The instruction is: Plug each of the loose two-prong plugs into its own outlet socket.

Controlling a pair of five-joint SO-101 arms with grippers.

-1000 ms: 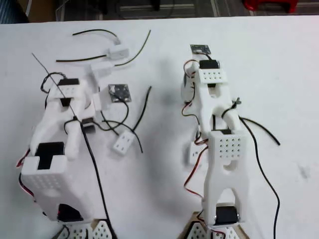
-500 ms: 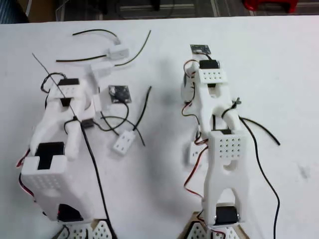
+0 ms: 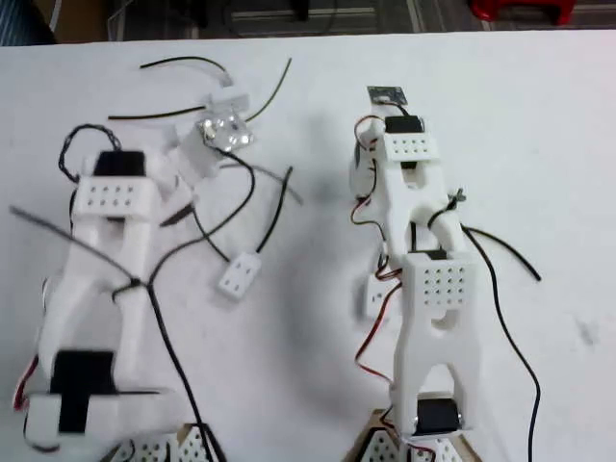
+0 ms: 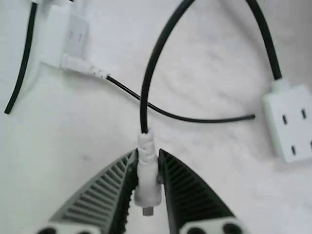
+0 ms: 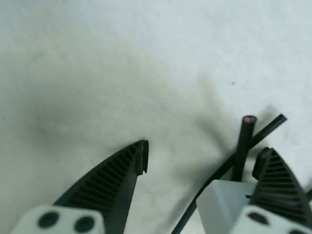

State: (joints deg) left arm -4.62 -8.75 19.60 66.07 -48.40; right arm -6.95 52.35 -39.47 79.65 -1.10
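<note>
My left gripper [image 4: 146, 168] is shut on a white two-prong plug [image 4: 145, 175], whose black cord [image 4: 148, 73] arcs away from the jaws. In the high view this gripper [image 3: 219, 135] sits at the far left of the table, right next to a white outlet socket [image 3: 231, 99]. The same socket [image 4: 66, 34] lies beyond the held plug, trailing a thin cord. A second outlet block [image 3: 239, 275] lies mid-table; it is also the outlet block [image 4: 290, 119] off to one side. My right gripper [image 5: 204, 150] is open over bare table, with a white block [image 5: 222, 202] and black cable stub [image 5: 242, 146] beside one finger.
Loose black cords [image 3: 183, 64] curl across the far left of the table. A small white part [image 3: 375, 296] lies against the right arm [image 3: 438, 289]. A black cable [image 3: 510, 327] runs along that arm's right side. The table edge [image 3: 308, 34] is at the back.
The left arm has swung out toward the far outlet socket, dragging the plug's black cord with it. The right arm has stayed still.
</note>
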